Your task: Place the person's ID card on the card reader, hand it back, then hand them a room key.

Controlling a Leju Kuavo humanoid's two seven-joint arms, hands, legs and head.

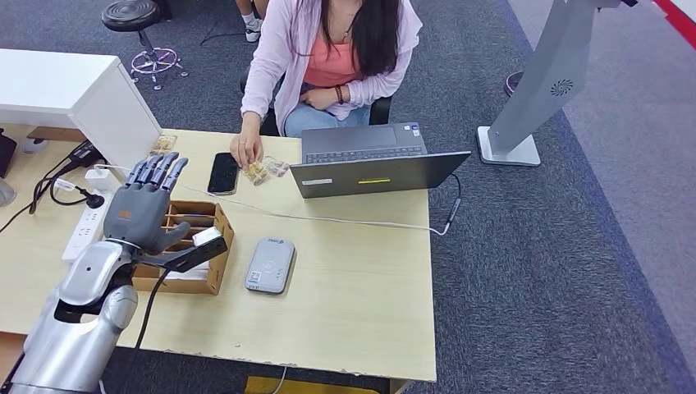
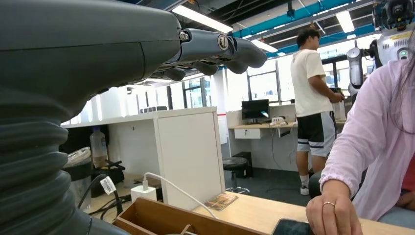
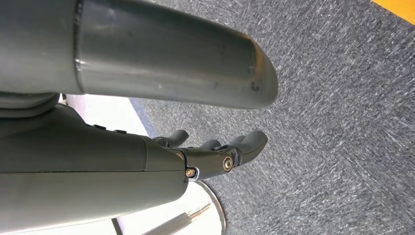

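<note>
The left hand (image 1: 146, 207) hovers over the wooden box (image 1: 190, 246), fingers spread, holding nothing. The card reader (image 1: 270, 264) lies on the table (image 1: 353, 287) — its markings unreadable. The right hand (image 3: 215, 152) hangs empty, fingers loosely apart.

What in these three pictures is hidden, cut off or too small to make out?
- Wooden box, head view: the left hand covers the left part of it.
- Items under the person's hand, head view: too small to identify.
- Phone, left wrist view: cut off by the picture's edge.
- Right hand, right wrist view: fingers partly hidden behind the hand.
</note>
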